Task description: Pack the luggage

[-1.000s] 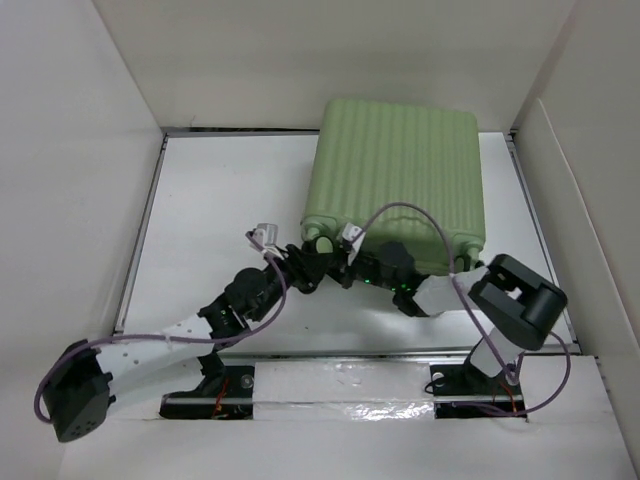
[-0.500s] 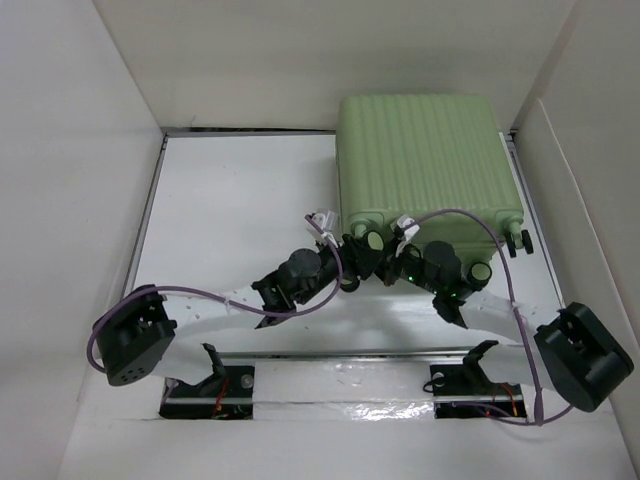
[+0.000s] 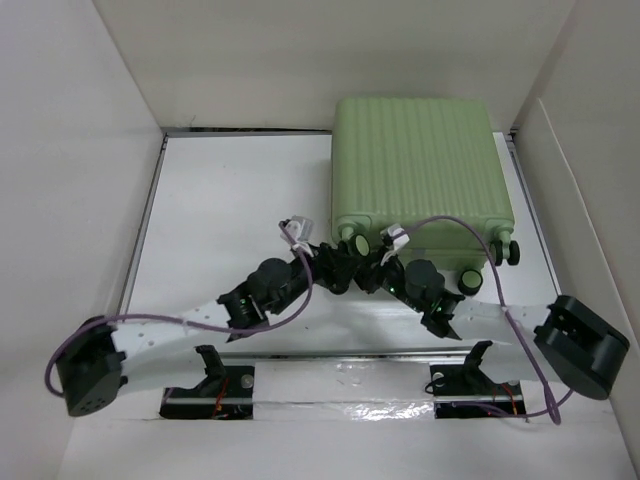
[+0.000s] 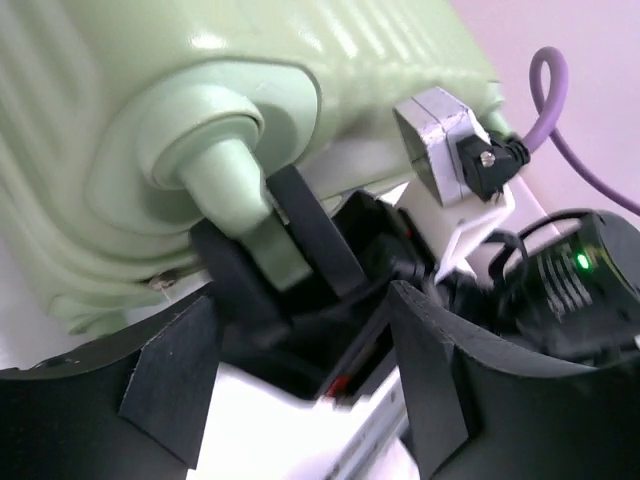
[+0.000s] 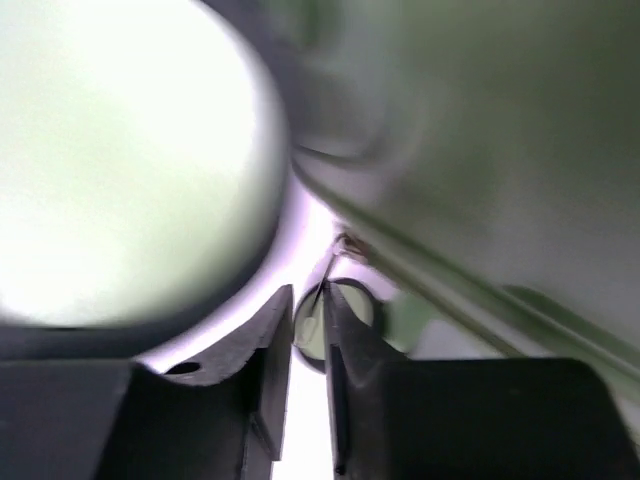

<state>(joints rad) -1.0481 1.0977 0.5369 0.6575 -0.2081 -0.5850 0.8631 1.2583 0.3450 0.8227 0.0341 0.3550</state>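
Note:
The luggage (image 3: 415, 165) is a pale green ribbed suitcase lying closed at the back right, black wheels (image 3: 470, 282) on its near edge. My left gripper (image 3: 338, 266) is open at the near left corner. In the left wrist view (image 4: 300, 335) its fingers stand wide apart just short of a black wheel (image 4: 240, 275) under the green shell (image 4: 150, 100). My right gripper (image 3: 376, 270) is right beside it. In the right wrist view (image 5: 308, 322) its fingers are nearly together on a thin zipper pull (image 5: 312, 325) hanging from the shell's seam (image 5: 480, 290).
White walls box in the table on the left (image 3: 60, 200), back (image 3: 330, 60) and right (image 3: 590, 200). The suitcase stands close to the right wall. Purple cables (image 3: 450, 222) loop over both arms. The arm bases (image 3: 215, 385) sit at the near edge.
The suitcase turned square and slid right over the last second, then shifted slightly left. Both grippers stayed at its near edge and moved with it; the right elbow swung out right.

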